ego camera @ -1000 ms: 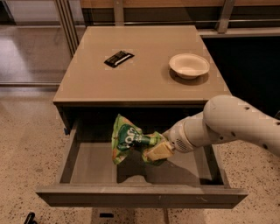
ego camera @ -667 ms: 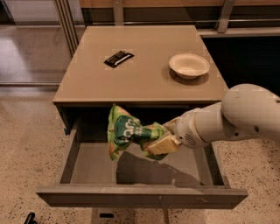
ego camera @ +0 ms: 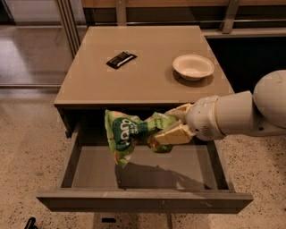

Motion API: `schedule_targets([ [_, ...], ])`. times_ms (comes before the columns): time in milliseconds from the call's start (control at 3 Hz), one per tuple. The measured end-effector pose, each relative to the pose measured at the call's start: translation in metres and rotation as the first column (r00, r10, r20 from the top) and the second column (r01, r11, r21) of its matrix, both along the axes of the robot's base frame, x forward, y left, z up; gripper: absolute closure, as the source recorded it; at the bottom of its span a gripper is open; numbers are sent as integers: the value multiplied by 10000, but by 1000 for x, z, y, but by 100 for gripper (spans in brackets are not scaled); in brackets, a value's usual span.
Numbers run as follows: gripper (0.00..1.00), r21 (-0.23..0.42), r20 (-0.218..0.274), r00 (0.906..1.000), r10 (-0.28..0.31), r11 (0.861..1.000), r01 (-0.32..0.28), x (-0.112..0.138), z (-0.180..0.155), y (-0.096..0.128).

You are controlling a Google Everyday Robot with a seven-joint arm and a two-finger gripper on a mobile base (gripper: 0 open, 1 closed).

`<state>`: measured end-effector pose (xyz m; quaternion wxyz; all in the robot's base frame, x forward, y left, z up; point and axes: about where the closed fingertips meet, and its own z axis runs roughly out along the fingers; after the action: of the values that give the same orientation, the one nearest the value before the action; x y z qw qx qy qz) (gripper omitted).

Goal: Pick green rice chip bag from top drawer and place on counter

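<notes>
Above open top drawer (ego camera: 143, 201) | fingers (ego camera: 173, 134) clamp green rice chip bag (ego camera: 123, 134) | bag airborne

Dim room, speckled terrazzo floor (ego camera: 27, 134).
Behind: slanted metal posts (ego camera: 67, 22), glossy pale floor (ego camera: 27, 49) at left, dark panel (ego camera: 250, 58) at right, wooden rail (ego camera: 178, 3) along top; pincer (ego camera: 163, 126) just right of centre.

From where I stand the gripper (ego camera: 167, 127), over the open drawer (ego camera: 143, 201), is clamped on the bag (ego camera: 124, 133) and hides its right end. Behind the gripper, the arm (ego camera: 243, 116) runs off the right edge. The bag's lettering is too blurred to read. Beyond the gripper, the drawer's back is lost in shadow.
</notes>
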<state>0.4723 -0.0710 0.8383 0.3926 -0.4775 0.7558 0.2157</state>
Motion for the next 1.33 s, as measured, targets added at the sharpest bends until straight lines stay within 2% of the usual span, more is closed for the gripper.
schedule_targets([
  [667,100,-110,18,9998,214,9997,-213,5,-1,9],
  [1000,100,-296,667,9974,255,9993,-236,28,16,18],
  [1333,100,-565,1485,9888,173,9984,-90,60,48,23],
])
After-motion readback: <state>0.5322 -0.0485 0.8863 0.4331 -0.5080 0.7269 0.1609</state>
